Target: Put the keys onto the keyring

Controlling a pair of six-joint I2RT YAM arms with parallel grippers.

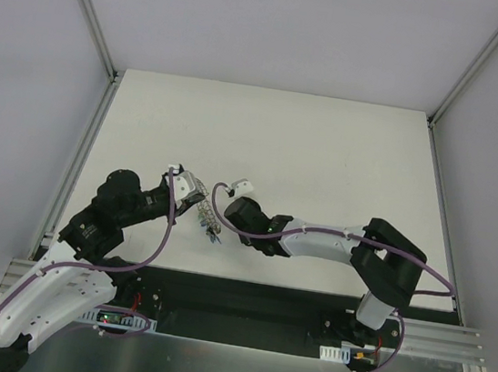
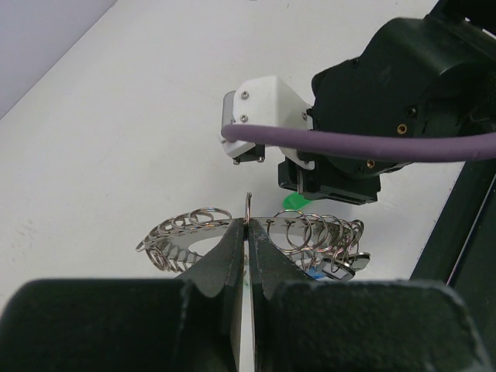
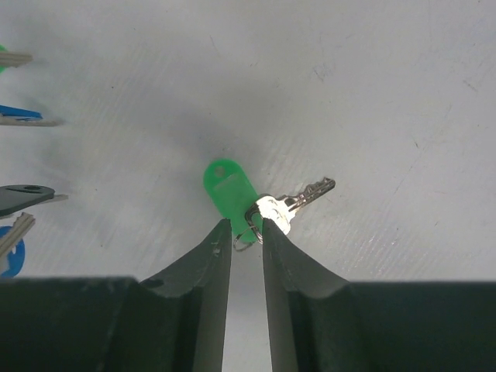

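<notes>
**Two grippers meet at the keyring, one closing on a green-tagged key**

The right gripper [image 3: 246, 232] has its jaws drawn narrow, closing on the green-tagged key [image 3: 227, 188] at the small loop where the green tag meets the silver key. The key lies low against the white table [image 3: 372, 93]. The left gripper [image 2: 246, 226] is fully closed, clamping the rim of the keyring [image 2: 194, 221] and holding it on edge just in front of the right gripper.

The likely trouble is that the pinch will be tiny and off-centre, so the key could swivel or slip free as it lifts. The ring's coil may also not open enough, and pushing could twist the ring in the left jaws.

Count: two grippers, one keyring, one key at the right fingertips. Four other keys [image 3: 27, 198] show at the frame's edge: one green, two blue, one black.
</notes>
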